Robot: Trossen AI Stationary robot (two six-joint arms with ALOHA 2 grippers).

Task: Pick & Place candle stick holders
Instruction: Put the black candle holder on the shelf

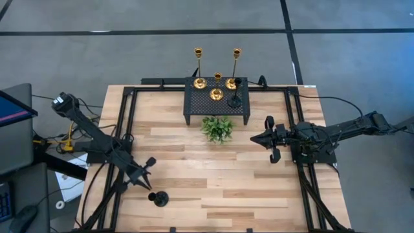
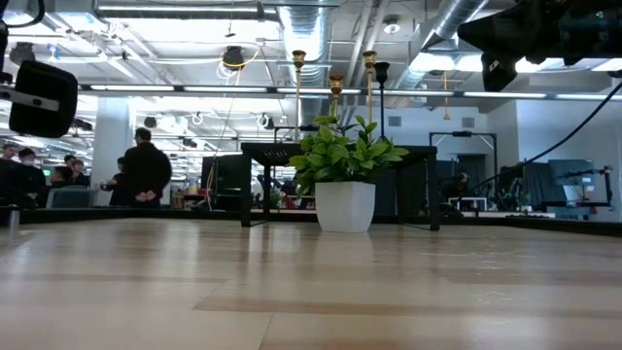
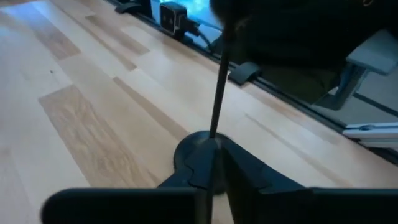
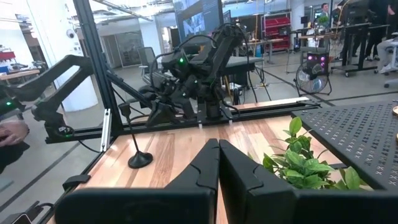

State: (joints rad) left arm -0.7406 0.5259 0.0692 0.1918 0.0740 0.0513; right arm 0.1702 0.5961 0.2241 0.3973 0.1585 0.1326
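A black candle stick holder [image 1: 158, 197] with a thin stem stands on its round base near the table's front left; it also shows in the left wrist view [image 3: 198, 148] and the right wrist view [image 4: 139, 159]. My left gripper [image 1: 149, 186] is shut, its tips [image 3: 214, 171] just short of the stem. On the black mesh stand [image 1: 217, 103] stand two tall gold holders [image 1: 199, 82] [image 1: 231, 82], a short gold one [image 1: 217, 94] and a black one [image 1: 235, 100]. My right gripper [image 1: 253, 138] is shut and empty at mid-right. My left gripper's shut fingertips [image 3: 239, 167] are well above the table, just short of the black holder's stem, coming at it slanting down from the table's left. They do not touch the base. The holder stands upright on the table.
A small green plant in a white pot [image 1: 217, 129] stands in front of the mesh stand, between it and my right gripper. Black frame rails [image 1: 123, 129] run along the table's left and right sides. People stand in the room beyond the table [image 2: 146, 165].
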